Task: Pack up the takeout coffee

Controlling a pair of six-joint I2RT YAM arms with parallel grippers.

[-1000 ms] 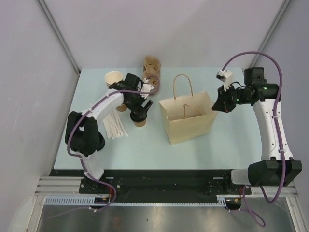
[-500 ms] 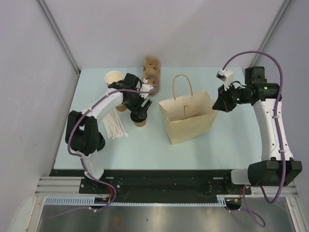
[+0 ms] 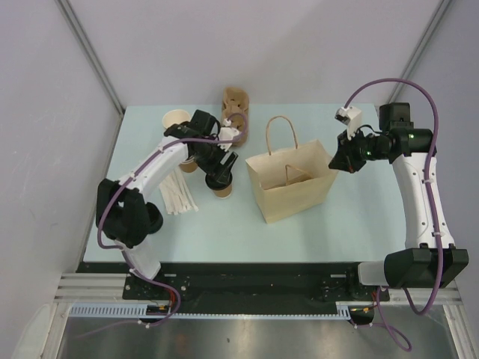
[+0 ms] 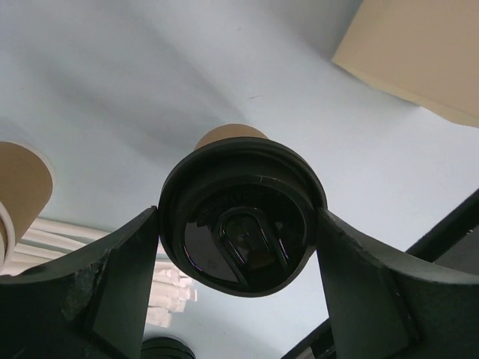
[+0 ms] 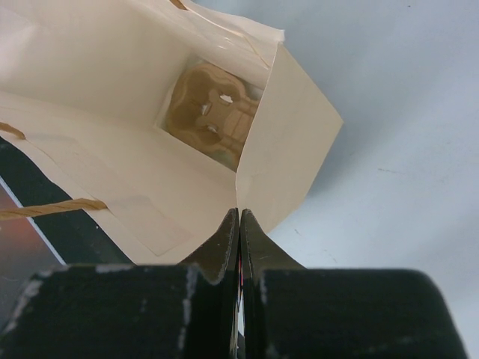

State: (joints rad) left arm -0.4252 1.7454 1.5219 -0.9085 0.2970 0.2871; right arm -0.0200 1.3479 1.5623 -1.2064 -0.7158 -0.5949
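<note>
My worry is the lid: the left gripper (image 4: 238, 224), jaws wide, clasps the takeout coffee (image 3: 222, 188) by its black rim alone, just left of the paper bag (image 3: 292, 193). The cup could slip free or clip the bag's edge. The right gripper (image 5: 239, 224), pressed together, pinches that edge

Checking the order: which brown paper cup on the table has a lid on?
The small brown ribbed paper cup inside the left pincer: it alone wears a round black plastic lid.
</note>
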